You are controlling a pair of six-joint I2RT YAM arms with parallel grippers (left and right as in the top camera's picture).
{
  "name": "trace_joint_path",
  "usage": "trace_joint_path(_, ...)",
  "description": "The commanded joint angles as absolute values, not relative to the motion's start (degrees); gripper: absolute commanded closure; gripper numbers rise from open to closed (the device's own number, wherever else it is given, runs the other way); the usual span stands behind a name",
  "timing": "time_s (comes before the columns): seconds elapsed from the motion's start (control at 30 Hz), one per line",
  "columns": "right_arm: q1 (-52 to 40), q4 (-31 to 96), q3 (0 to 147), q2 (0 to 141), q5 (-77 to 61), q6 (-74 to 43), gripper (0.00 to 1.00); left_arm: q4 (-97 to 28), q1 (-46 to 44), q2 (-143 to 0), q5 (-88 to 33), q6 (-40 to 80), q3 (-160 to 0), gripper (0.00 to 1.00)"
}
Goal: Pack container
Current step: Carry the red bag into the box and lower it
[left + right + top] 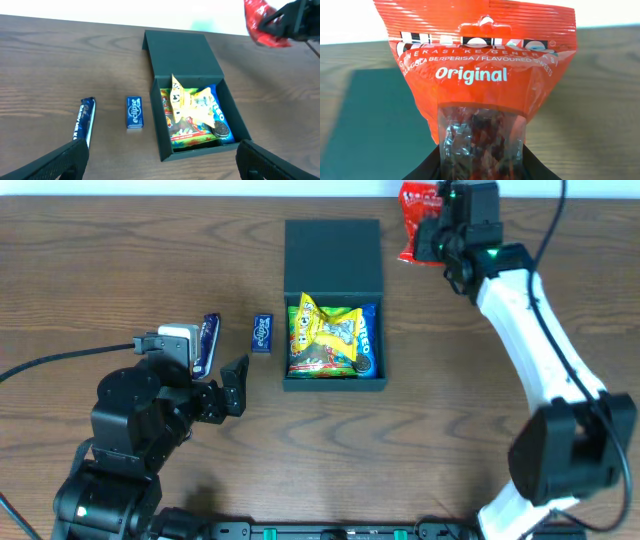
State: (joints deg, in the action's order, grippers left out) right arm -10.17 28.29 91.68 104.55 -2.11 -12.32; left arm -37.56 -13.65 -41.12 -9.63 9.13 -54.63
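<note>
The dark teal container [334,383] sits open at the table's middle, its lid [333,255] laid flat behind it. Inside lie a yellow snack packet [325,330] and a blue Oreo pack [366,340]. It also shows in the left wrist view [165,147]. My right gripper [437,235] is shut on a red sweets bag [418,220] and holds it above the table, right of the lid; the bag fills the right wrist view [480,85]. My left gripper [228,385] is open and empty, left of the container.
A small blue Eclipse gum pack [262,333] and a dark blue bar wrapper [206,343] lie on the wood table left of the container. They also show in the left wrist view, gum [134,112] and bar [84,121].
</note>
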Motion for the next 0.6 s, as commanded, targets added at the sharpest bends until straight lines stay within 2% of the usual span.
trace_joint_path(0.0, -12.49, 30.59, 91.77, 101.38, -11.16, -6.50, 0.69, -37.69, -13.52, -41.01, -8.80, 8.56, -55.35, 0.05)
trace_joint_path(0.2, -17.50, 40.99, 91.74, 100.64, -19.51, 6.00, 0.71, -37.69, -13.52, -41.01, -8.78, 8.56, -55.35, 0.05)
trace_joint_path(0.3, -20.91, 44.95, 91.74, 100.64, -19.99, 10.85, 0.74, -37.69, -13.52, -41.01, -8.78, 8.54, -55.35, 0.05)
trace_joint_path(0.57, -29.80, 50.17, 91.50, 101.73, -19.86, 25.71, 0.74, -36.18, -13.52, -40.99, -8.78, 8.54, -55.37, 0.05)
